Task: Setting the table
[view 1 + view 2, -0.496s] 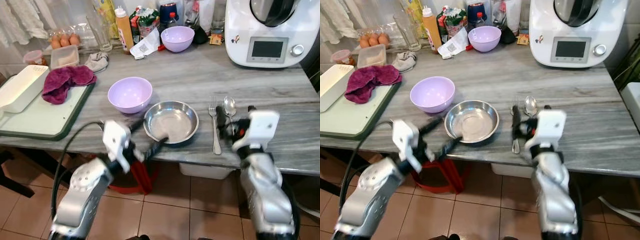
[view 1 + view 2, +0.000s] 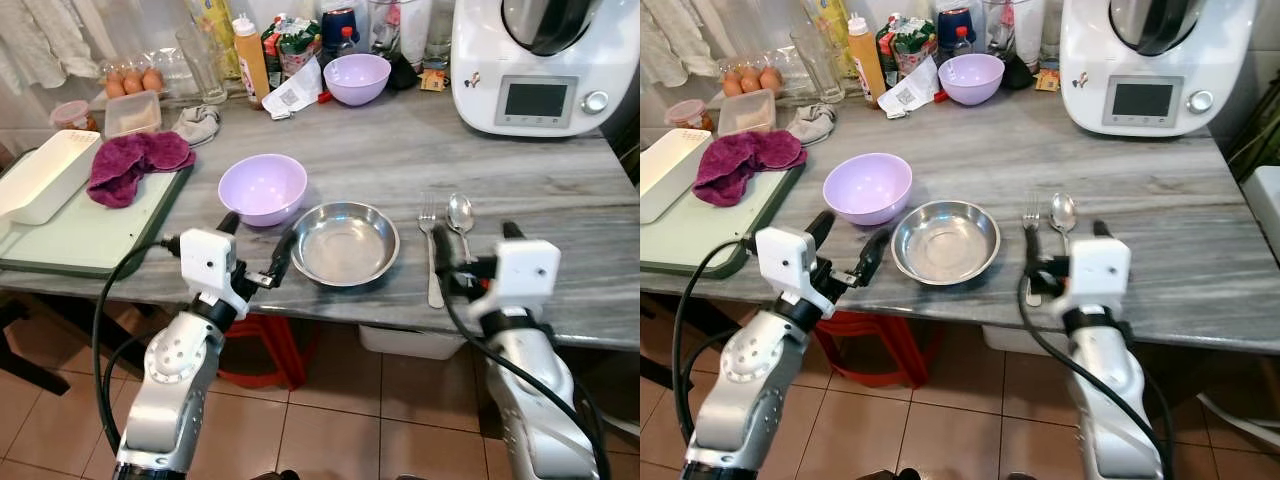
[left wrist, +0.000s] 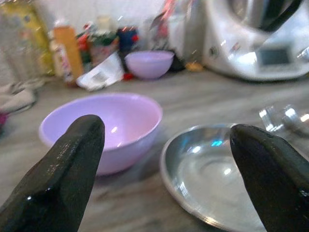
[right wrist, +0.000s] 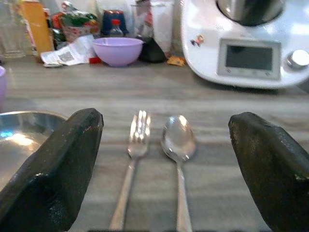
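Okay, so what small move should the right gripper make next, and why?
Probably ease the right gripper forward and down over the fork: its fingers are open with fork and spoon lying between them on the grey table, untouched.

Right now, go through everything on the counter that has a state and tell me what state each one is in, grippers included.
Steel bowl: upright, empty.
Near purple bowl: upright, empty.
Far purple bowl: upright.
Fork: lying flat, beside the spoon.
Spoon: lying flat, bowl up.
Left gripper: open, holding nothing.
Right gripper: open, fork and spoon ahead of it.
Red cloth: crumpled on the tray.
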`<state>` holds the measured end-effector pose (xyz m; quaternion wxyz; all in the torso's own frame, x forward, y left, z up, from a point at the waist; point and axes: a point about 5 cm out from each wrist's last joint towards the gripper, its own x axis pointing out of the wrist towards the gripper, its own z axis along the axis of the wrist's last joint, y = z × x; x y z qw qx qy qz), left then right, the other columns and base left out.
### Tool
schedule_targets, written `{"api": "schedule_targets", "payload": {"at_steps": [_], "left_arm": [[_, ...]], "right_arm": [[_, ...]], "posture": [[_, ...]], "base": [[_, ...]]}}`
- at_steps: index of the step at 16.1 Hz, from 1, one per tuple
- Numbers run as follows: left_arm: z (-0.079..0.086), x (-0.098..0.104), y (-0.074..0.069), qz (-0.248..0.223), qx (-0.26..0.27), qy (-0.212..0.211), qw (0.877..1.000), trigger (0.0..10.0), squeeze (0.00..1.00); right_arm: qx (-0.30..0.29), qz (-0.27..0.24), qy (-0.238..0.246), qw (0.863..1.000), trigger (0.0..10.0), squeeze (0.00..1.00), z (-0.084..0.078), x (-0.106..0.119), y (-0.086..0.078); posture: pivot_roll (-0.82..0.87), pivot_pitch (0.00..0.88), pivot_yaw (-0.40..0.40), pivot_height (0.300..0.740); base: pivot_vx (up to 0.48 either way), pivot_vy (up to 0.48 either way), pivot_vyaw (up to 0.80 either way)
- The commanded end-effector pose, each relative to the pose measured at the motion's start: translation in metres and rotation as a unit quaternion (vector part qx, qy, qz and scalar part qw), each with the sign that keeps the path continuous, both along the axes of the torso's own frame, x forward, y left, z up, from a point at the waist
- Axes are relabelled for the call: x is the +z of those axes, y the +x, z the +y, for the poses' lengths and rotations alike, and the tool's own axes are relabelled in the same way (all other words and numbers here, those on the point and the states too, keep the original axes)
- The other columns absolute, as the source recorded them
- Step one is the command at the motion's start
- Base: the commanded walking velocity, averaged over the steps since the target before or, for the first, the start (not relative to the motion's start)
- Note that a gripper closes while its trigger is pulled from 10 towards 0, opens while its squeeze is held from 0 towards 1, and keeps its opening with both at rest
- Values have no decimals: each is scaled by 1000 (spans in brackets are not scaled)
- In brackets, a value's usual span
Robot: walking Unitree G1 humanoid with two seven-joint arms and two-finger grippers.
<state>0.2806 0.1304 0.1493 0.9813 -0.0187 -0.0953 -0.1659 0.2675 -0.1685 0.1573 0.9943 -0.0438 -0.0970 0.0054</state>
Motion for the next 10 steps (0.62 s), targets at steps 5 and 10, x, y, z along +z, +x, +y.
{"api": "schedule_targets", "payload": {"at_steps": [5,10], "left_arm": [[7,-15,0,17,51,54,997,10000,0],[27,-34,-6,28,100,87,991,10000,0]], "right_arm": [[-41,-2,-12,999,10000,0,4,12,6],[-36,17,2,999,10000,0,-3,2,2]], "posture": [[-137,80,102,740],[-145,76,102,740]], "base": [[0,0,0],[0,0,0]]}}
